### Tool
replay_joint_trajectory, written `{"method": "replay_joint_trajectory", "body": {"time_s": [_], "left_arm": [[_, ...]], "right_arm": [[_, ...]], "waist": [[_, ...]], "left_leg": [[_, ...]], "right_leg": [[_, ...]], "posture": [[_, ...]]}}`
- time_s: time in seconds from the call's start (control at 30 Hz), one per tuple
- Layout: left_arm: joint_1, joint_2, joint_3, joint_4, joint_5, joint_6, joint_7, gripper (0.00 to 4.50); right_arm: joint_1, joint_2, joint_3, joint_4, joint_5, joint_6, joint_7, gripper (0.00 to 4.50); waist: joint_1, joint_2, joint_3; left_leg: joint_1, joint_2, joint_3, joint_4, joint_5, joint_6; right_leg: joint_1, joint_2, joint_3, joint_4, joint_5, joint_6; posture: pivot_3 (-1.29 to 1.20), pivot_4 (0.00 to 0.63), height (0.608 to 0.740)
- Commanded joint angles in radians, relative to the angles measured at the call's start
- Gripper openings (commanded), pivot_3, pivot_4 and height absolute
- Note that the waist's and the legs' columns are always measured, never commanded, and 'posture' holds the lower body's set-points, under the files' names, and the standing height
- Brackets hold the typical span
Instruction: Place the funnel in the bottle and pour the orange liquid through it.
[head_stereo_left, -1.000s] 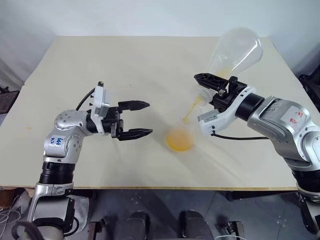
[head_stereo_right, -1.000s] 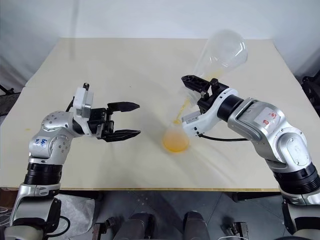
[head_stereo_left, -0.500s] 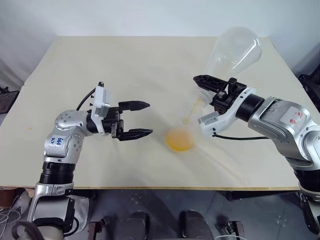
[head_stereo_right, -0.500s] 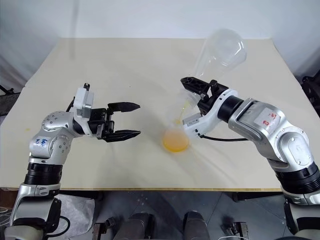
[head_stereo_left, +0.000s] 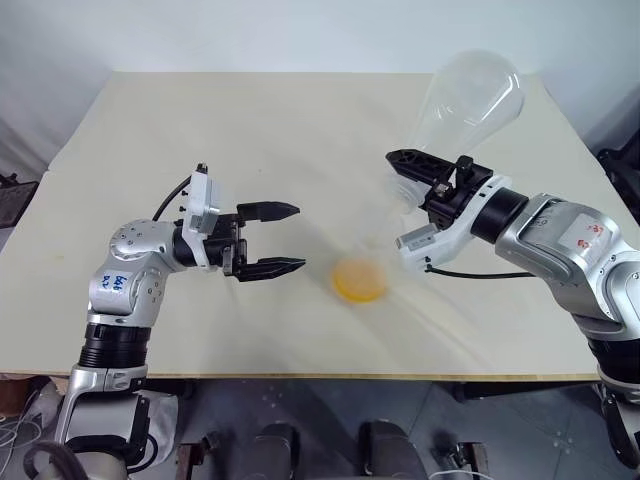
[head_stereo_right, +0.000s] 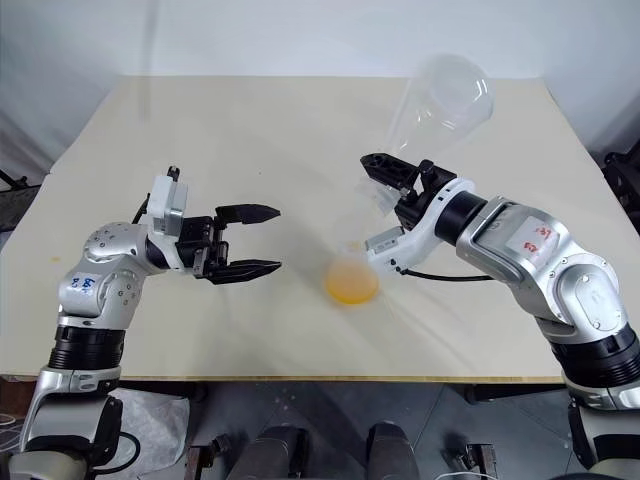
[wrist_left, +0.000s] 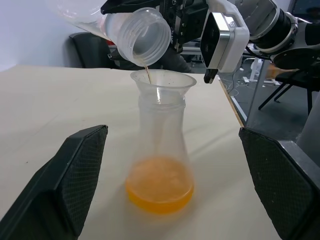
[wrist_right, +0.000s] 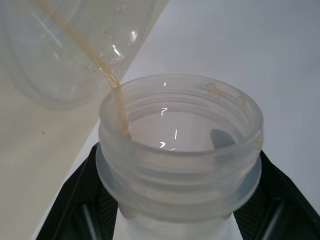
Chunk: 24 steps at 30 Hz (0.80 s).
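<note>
Right pincer (head_stereo_left: 408, 185) level, tipping flask (head_stereo_left: 468, 100); left pincer (head_stereo_left: 282, 239) level.

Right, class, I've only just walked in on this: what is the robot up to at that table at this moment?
The right gripper is shut on the neck of a clear flask, tipped mouth-down over the bottle standing on the table. A thin last trickle runs from the flask's mouth into the funnel seated in the bottle's neck. The orange liquid now pools in the bottle's base, and the flask looks almost empty. The left gripper waits open beside the bottle, apart from it.
</note>
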<state>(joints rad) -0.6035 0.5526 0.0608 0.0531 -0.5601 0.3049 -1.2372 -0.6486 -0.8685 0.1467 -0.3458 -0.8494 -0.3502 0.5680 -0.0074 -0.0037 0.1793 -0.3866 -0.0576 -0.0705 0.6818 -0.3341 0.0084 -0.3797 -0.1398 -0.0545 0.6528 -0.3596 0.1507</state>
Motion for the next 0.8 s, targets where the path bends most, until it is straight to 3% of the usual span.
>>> {"method": "replay_joint_trajectory", "body": {"time_s": [0.03, 0.4, 0.8], "left_arm": [[-0.019, 0.006, 0.009, -0.014, -0.004, -0.013, -0.002, 4.5], [-0.018, 0.008, 0.01, -0.015, -0.004, -0.012, -0.001, 4.5], [-0.031, 0.001, 0.008, 0.015, 0.011, -0.036, -0.001, 4.5]], "right_arm": [[-0.015, -0.016, -0.046, -0.016, -0.015, -0.003, -0.032, 2.47], [-0.017, -0.018, -0.042, -0.013, -0.013, -0.009, -0.041, 2.47], [0.065, 0.101, -0.113, -0.104, 0.298, 0.25, 0.127, 2.47]], "waist": [[0.0, 0.0, 0.0], [0.0, 0.0, 0.0], [0.001, 0.0, 0.0]], "left_leg": [[0.0, 0.0, 0.0, 0.0, 0.0, 0.0], [0.0, 0.0, 0.0, 0.0, 0.0, 0.0], [0.0, 0.0, 0.0, 0.0, 0.0, 0.0]], "right_leg": [[0.0, 0.0, 0.0, 0.0, 0.0, 0.0], [0.0, 0.0, 0.0, 0.0, 0.0, 0.0], [0.0, 0.0, 0.0, 0.0, 0.0, 0.0]], "posture": [[0.0, 0.15, 0.74], [0.0, 0.15, 0.74], [0.0, 0.15, 0.74]]}}
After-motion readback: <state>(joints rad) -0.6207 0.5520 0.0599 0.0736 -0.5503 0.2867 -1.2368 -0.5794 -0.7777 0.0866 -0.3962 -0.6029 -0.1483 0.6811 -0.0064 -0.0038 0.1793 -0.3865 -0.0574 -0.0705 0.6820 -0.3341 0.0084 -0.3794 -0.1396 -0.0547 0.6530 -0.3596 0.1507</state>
